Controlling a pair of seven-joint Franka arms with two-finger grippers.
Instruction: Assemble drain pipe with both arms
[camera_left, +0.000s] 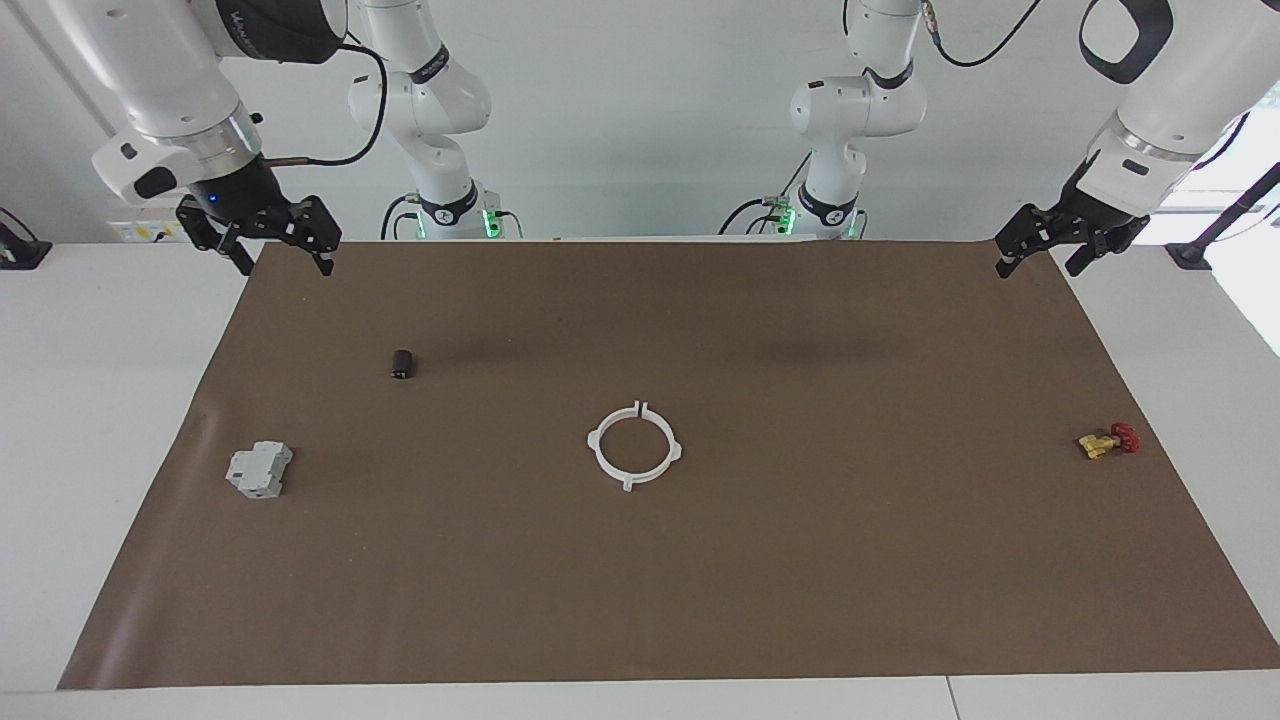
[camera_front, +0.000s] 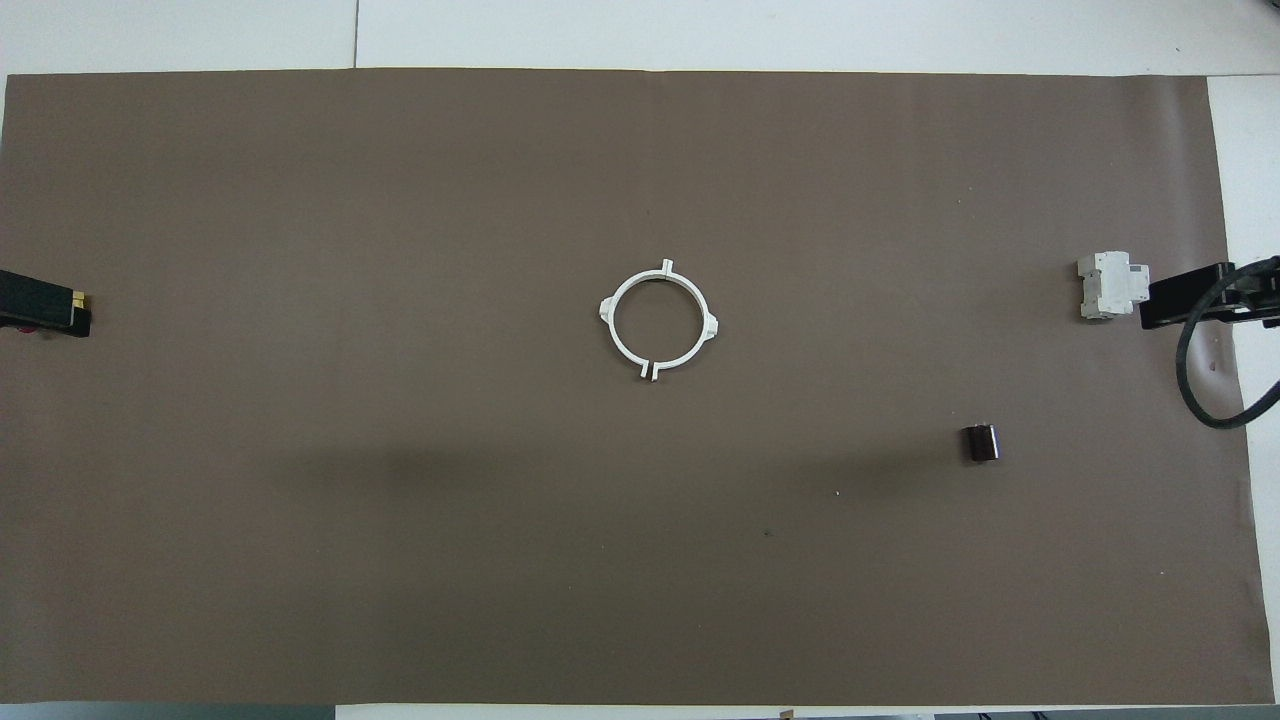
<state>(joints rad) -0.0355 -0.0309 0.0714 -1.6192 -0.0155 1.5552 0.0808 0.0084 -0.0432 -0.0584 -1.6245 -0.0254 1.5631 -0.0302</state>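
Note:
The drain pipe's two white half-circle arcs (camera_left: 650, 478) lie flat in the middle of the brown mat and form one ring, also seen in the overhead view (camera_front: 612, 330). Their end tabs sit side by side, with a narrow slit between the pair nearer to the robots. My right gripper (camera_left: 285, 262) is open and empty, raised over the mat's corner at the right arm's end; it shows at the overhead view's edge (camera_front: 1190, 300). My left gripper (camera_left: 1040, 266) is open and empty, raised over the mat's corner at the left arm's end (camera_front: 45, 315). Both arms wait.
A grey boxy block (camera_left: 259, 470) (camera_front: 1108, 285) lies toward the right arm's end. A small dark cylinder (camera_left: 403, 363) (camera_front: 981, 443) lies nearer to the robots than the block. A yellow piece with a red knob (camera_left: 1108, 441) lies toward the left arm's end.

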